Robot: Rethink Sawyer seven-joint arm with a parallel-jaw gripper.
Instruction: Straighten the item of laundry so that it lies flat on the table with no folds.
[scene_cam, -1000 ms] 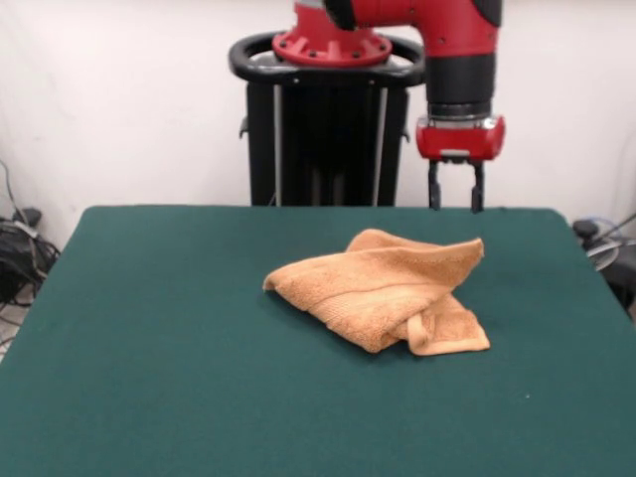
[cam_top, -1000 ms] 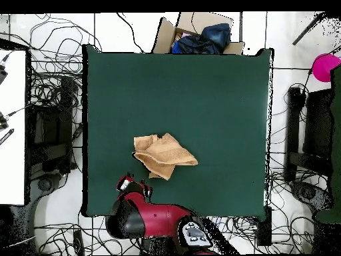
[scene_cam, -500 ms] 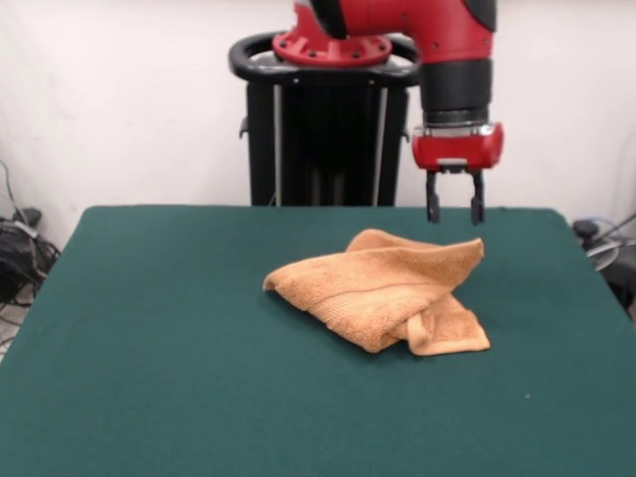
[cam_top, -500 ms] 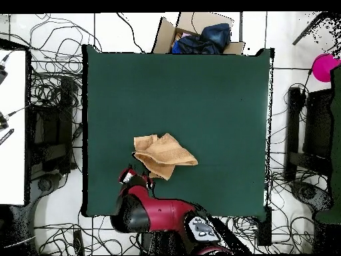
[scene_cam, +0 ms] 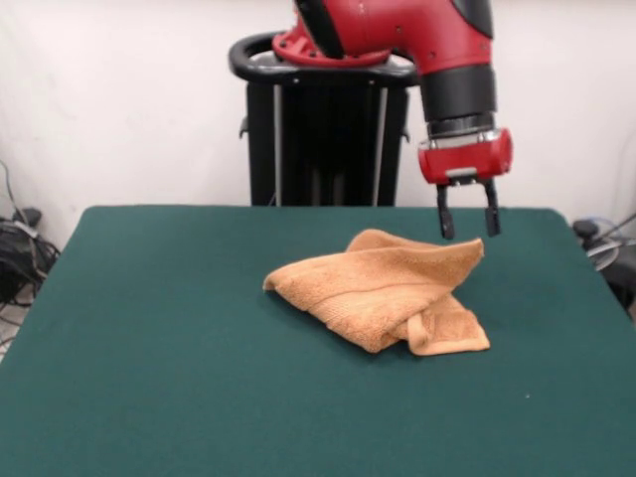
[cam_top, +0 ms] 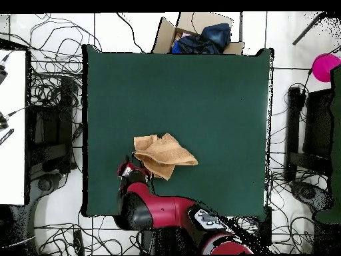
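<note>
Hanging from the red arm (scene_cam: pixel 417 35), the gripper (scene_cam: pixel 465 229) has its two black fingers (scene_cam: pixel 444 217) spread apart with nothing between them, pointing down at the table (scene_cam: pixel 149 328). From the front its tips sit just above the towel's (scene_cam: pixel 383 288) raised corner at about two o'clock of the cloth, close to it, though whether they touch the fabric cannot be told. The red wrist block (scene_cam: pixel 464 159) above the fingers leans a little to one side.

On the green table the orange-tan towel lies crumpled, roughly in the middle but nearer the robot's side. It is folded over on itself: a wide ribbed flap runs from a point at nine o'clock across to the raised corner, and a smaller flap pokes out at about five o'clock, lying flat on the felt. A woven band shows along the front fold.

Looking straight down, the towel (cam_top: pixel 163 155) sits slightly left of the table's (cam_top: pixel 220 100) centre and towards six o'clock. The gripper (cam_top: pixel 133 171) is at the towel's seven o'clock edge, with the arm (cam_top: pixel 160 213) stretching away behind it past the table's rim.

Off the table at twelve o'clock in that view stands a cardboard box (cam_top: pixel 196 33) with dark cloth in it, and cables (cam_top: pixel 53 87) sprawl over the floor at both sides.
</note>
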